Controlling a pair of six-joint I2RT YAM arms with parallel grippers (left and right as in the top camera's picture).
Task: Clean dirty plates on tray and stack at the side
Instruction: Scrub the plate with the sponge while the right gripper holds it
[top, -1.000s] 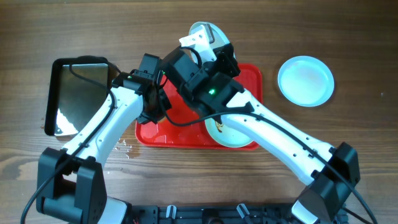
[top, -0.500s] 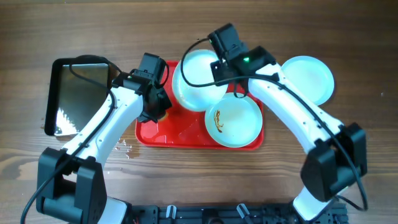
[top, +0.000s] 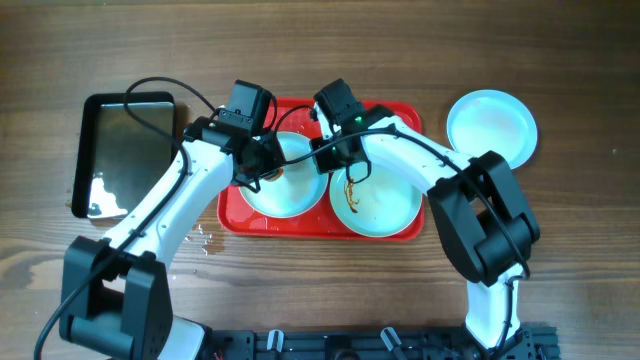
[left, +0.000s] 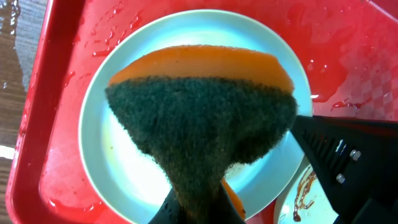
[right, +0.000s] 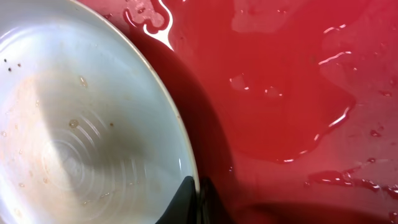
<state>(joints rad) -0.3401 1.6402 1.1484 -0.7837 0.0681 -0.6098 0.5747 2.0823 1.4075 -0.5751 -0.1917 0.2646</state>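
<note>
Wooden surface (top: 560, 250) bears wet tray (left: 348, 37): right jaws pinch plate (right: 74, 124) rim, left jaws clamp sponge (left: 199, 124) ahead; scrubbing could slip the rim.

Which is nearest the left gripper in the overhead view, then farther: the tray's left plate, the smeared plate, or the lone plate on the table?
1. Left plate, under the left gripper, on the tray.
2. Smeared plate, tray's right half.
3. Lone plate, far right on the table.
</note>
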